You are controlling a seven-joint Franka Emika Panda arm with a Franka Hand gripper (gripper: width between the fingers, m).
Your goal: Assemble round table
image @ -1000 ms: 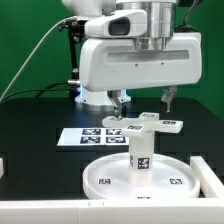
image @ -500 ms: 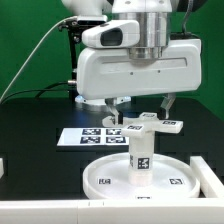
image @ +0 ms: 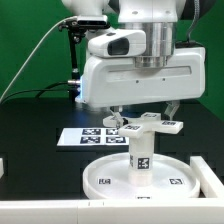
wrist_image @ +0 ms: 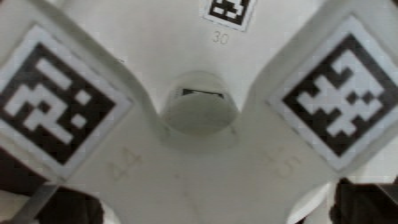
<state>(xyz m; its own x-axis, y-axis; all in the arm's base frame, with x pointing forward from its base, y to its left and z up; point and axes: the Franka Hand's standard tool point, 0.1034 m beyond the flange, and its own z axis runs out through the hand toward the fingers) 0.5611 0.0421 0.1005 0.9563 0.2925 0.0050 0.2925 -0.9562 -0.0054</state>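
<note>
The large rimmed round disc (image: 108, 181) lies flat on the black table. The short post (image: 141, 158) stands upright at its middle. The cross-shaped foot (image: 150, 125) sits level on top of the post. My gripper (image: 142, 113) hangs straight over the foot, open, with one finger (image: 114, 116) on each side of the cross. In the wrist view the foot (wrist_image: 199, 150) fills the frame, with its round hub in the middle and tagged arms on both sides. My gripper (wrist_image: 205, 200) shows only as dark fingertips (wrist_image: 32, 200) in the corners.
The marker board (image: 82, 136) lies flat behind the disc, toward the exterior view's left. A white block (image: 208, 172) stands beside the disc on the exterior view's right. A white piece (image: 3, 167) shows at the left edge. A white ledge (image: 40, 211) runs along the front.
My hand has come down closer to the foot and turned a little about its vertical axis. The disc and post have not moved, but the foot has turned a little.
</note>
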